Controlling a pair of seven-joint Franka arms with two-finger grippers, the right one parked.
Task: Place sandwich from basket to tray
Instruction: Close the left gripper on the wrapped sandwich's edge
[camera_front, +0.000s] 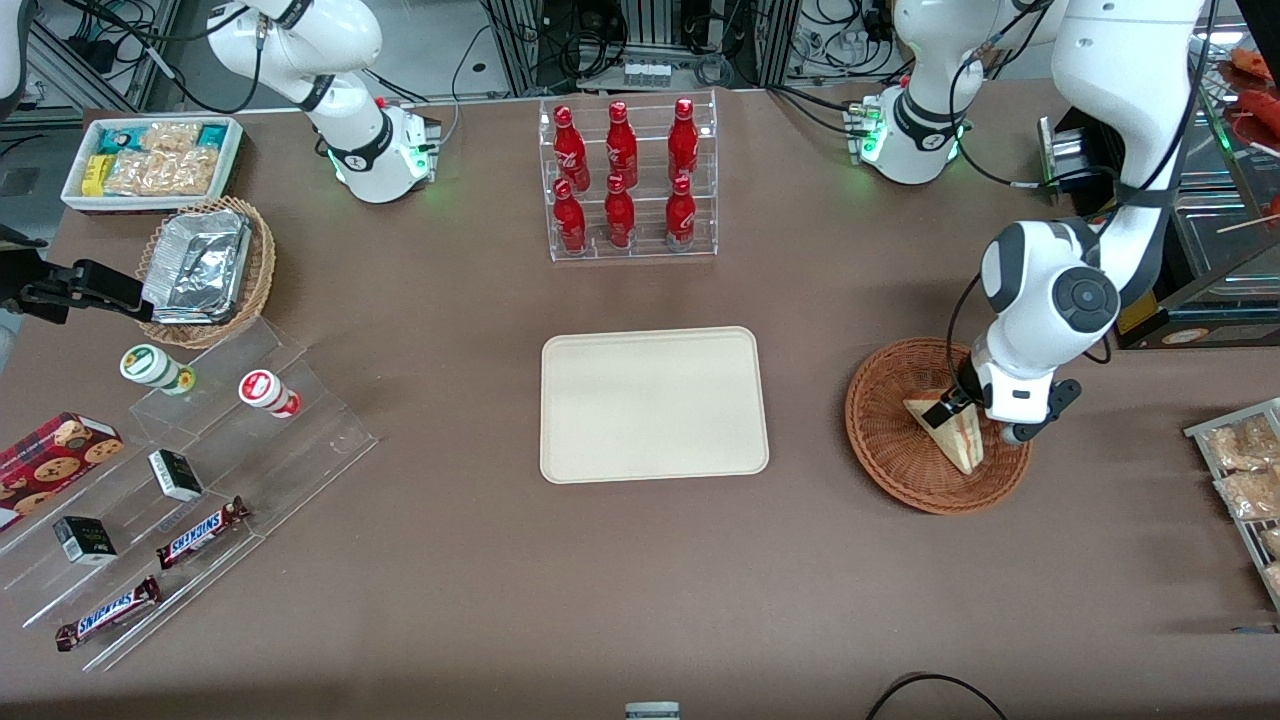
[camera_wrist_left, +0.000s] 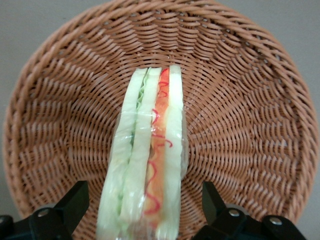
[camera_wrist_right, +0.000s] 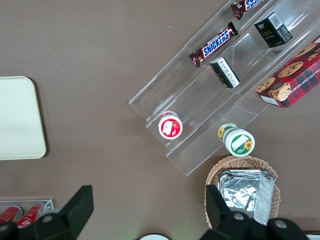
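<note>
The sandwich (camera_front: 955, 440) is a wrapped triangular wedge standing on edge in the reddish-brown wicker basket (camera_front: 880, 440), toward the working arm's end of the table. My left gripper (camera_front: 948, 407) is above the basket, over the sandwich. In the left wrist view the gripper (camera_wrist_left: 141, 196) is open, one black finger on each side of the sandwich (camera_wrist_left: 150, 150), with a gap showing on both sides above the basket's weave (camera_wrist_left: 250, 125). The cream tray (camera_front: 652, 405) lies flat at mid-table beside the basket, with nothing on it; its corner also shows in the right wrist view (camera_wrist_right: 17, 117).
A clear rack of red bottles (camera_front: 625, 180) stands farther from the front camera than the tray. Toward the parked arm's end are a stepped acrylic shelf of snacks (camera_front: 200, 450), a lighter wicker basket with foil containers (camera_front: 210, 270) and a white snack bin (camera_front: 150, 160). Bagged snacks (camera_front: 1245, 470) lie near the basket.
</note>
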